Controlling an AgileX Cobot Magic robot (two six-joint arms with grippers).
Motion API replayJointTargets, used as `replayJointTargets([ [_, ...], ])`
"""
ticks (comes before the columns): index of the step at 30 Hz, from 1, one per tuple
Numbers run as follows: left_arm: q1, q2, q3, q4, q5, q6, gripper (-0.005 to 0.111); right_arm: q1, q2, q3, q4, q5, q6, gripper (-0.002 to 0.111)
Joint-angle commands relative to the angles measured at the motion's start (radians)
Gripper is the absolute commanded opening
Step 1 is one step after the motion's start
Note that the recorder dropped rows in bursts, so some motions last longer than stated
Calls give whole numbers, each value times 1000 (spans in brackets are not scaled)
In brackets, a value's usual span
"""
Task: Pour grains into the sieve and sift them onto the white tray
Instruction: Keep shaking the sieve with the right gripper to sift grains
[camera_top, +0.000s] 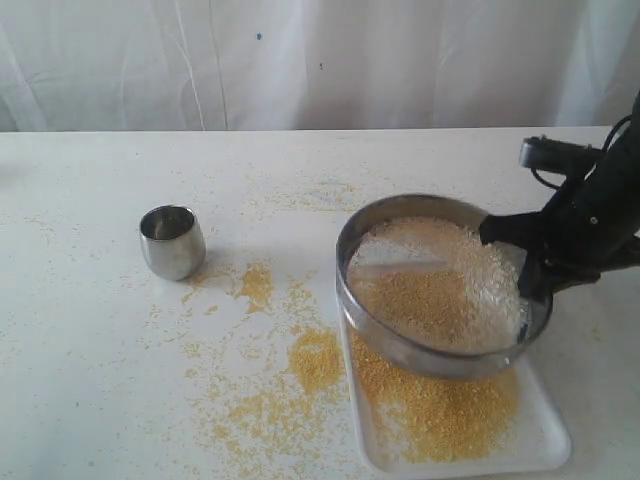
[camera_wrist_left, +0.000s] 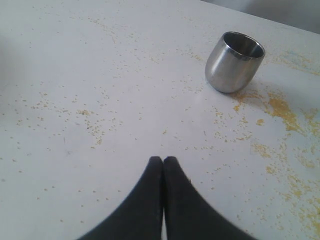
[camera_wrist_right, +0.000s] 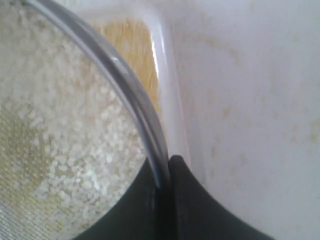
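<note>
The steel sieve (camera_top: 400, 345) hangs tilted above the white tray (camera_top: 545, 445), gripped at its right rim by my right gripper (camera_top: 528, 262). Whitish and golden grains (camera_top: 440, 290) lie on its mesh, and a heap of golden meal (camera_top: 440, 405) covers the tray beneath. The right wrist view shows the sieve rim (camera_wrist_right: 127, 85) pinched between the two fingers, with white grains (camera_wrist_right: 65, 145) inside and the tray edge (camera_wrist_right: 170, 95) below; my right gripper (camera_wrist_right: 167, 162) is shut on the rim. My left gripper (camera_wrist_left: 163, 161) is shut and empty above the table.
A small shiny steel cup (camera_top: 172, 241) stands upright at the left, also the cup (camera_wrist_left: 234, 62) in the left wrist view. Spilled golden meal (camera_top: 300, 370) is scattered over the white table (camera_top: 90, 360) between cup and tray. A white curtain (camera_top: 300, 60) hangs behind.
</note>
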Motion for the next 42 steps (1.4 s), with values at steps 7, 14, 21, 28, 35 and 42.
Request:
replayJointTargets([
  [7,0,-5,4,-2,4,-7,0,-1,9,21,22,21,4,0],
  [14,0,-5,4,-2,4,-7,0,-1,26,46,25,-266,21,0],
  [21,0,-5,4,-2,4,-7,0,-1,24,61,60,-72,20,0],
  [28,0,-5,4,-2,4,-7,0,-1,22,62,72,52,28,0],
  [35,0,-5,4,-2,4,-7,0,-1,22,69,89,-171,39,0],
  [42,0,-5,4,-2,4,-7,0,-1,22,77,90,-176,36,0],
])
